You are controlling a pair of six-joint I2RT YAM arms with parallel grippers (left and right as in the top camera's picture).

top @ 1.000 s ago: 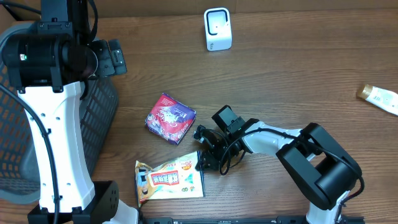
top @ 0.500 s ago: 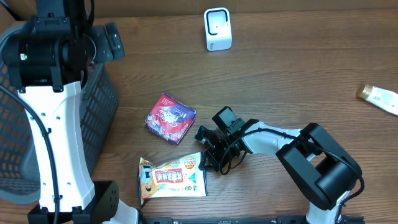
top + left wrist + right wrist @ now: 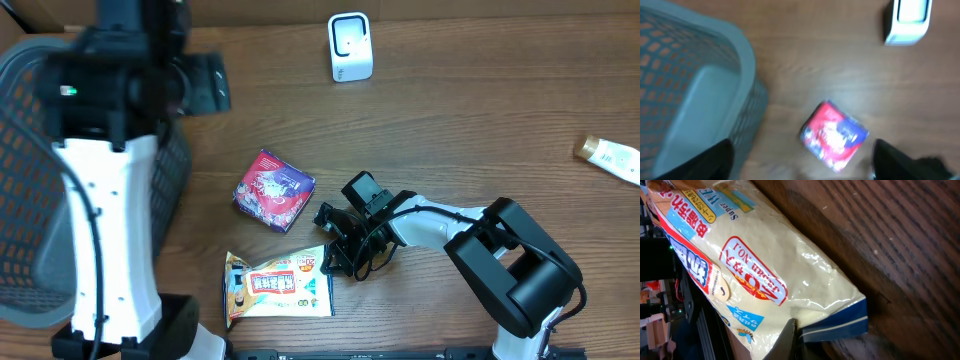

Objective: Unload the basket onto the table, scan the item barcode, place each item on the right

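Note:
The item, a cream snack bag [image 3: 278,285] with red print, lies flat near the table's front edge. My right gripper [image 3: 328,262] is shut on the bag's right edge. In the right wrist view the right gripper [image 3: 796,332] pinches the bag [image 3: 755,255] at its blue-striped seam. The white scanner [image 3: 350,47] stands at the back of the table and shows blurred in the left wrist view as the scanner [image 3: 907,20]. My left gripper [image 3: 205,85] hangs high beside the basket. In its own view the left gripper [image 3: 802,152] is open with nothing in it.
A red and purple box [image 3: 273,190] sits mid-table, seen below the left fingers as the box [image 3: 835,135]. A grey mesh basket [image 3: 20,180] fills the left side, its rim [image 3: 747,55] close to the left arm. A white tube [image 3: 610,155] lies at the far right edge.
The left arm has swung to the right, away from the basket and toward the table. The right gripper dragged the bag slightly right, then stayed still.

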